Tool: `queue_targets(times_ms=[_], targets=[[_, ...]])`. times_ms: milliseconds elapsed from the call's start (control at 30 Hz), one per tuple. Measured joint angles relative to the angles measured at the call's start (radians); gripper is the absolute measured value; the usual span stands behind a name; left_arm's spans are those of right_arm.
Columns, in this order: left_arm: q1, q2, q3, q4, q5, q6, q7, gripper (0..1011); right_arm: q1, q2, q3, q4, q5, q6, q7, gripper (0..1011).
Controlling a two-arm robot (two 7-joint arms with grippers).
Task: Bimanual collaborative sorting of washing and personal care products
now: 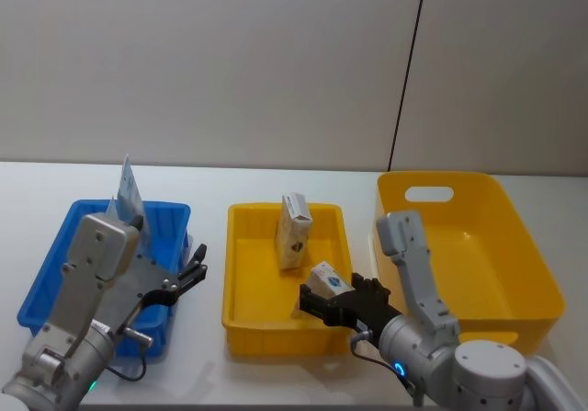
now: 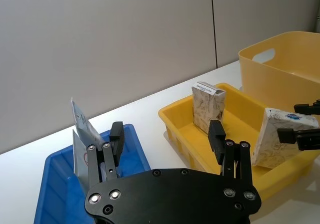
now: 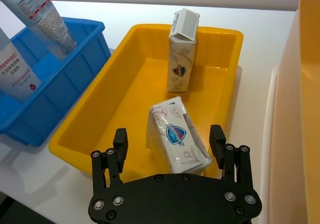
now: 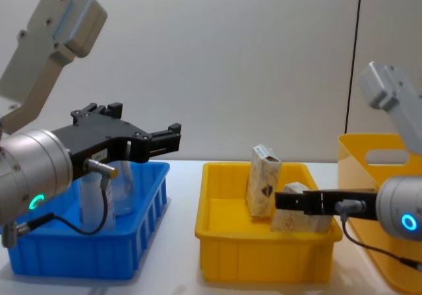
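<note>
The right end effector (image 3: 169, 136) sits low at the near end of the small yellow tray (image 3: 100, 101), fully spread and gripping nothing. Its 2 fingers (image 3: 120, 140) straddle a beige patterned carton with a dark-blue emblem (image 3: 175, 134). This carton lies tilted, and it is unclear whether a corner rests on the tray floor. One finger is just beside the carton and the other stands clear of it. A 2nd carton (image 3: 181, 58) stands upright at the far end of the same tray, well apart from the 1st. The left end effector (image 1: 197, 262) hovers over the right rim of the blue tray (image 1: 53, 262), also wide open and empty. 2 pale-blue squeeze tubes (image 3: 42, 13) stand in that tray. A large yellow bin (image 1: 514, 236) sits to the right on the white table (image 1: 211, 188). The step appears to be handling the tilted carton. If it is a grasp, the right arm should probably centre on the carton first so both fingers meet it together. It should close gently, since thin card crushes, then lift straight up clear of the tray rim and the upright carton.
</note>
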Motion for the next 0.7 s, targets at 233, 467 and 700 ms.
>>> queue_targets(times_ms=[233,467,700], targets=[[0.0,0.0,0.0,0.0,0.0,0.0,0.0,1002,0.02,-0.011,-0.001,0.03,-0.001,0.012,0.012,868],[0.0,0.0,0.0,0.0,0.0,0.0,0.0,1002,0.03,-0.017,0.002,0.044,-0.006,0.029,0.012,662],[0.0,0.0,0.0,0.0,0.0,0.0,0.0,1002,0.032,-0.021,0.008,0.044,-0.013,0.045,0.003,434]])
